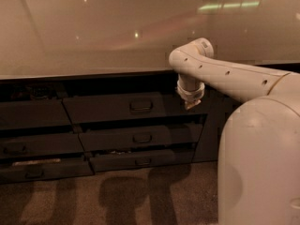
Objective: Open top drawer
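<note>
Three dark drawer fronts sat in a stack under the pale counter (93, 36), and each one had one small loop handle in its middle. The top drawer (103, 109) was the highest of the three, just under the counter's edge, and it looked shut. More dark fronts lay at nine o'clock from the stack. I could count two handles there, but it was too dark to be sure how many drawers there were. There was one white arm (234, 76) and one end effector (189, 105). The end effector hung down in front of the top drawer's right end, at three o'clock from the drawer's handle (141, 106) and near it, but not on it. It held nothing, and I cannot tell if it was open or shut. The drawer front looked hard and stiff, so it likely would not bend or break. It would probably slide straight out, and it could feel heavy if things were inside. The best place to take hold looked like the little loop handle, right in its middle, so the drawer would pull out straight and not twist. The handle was small and looked smooth, so it might slip out of a loose hold.
</note>
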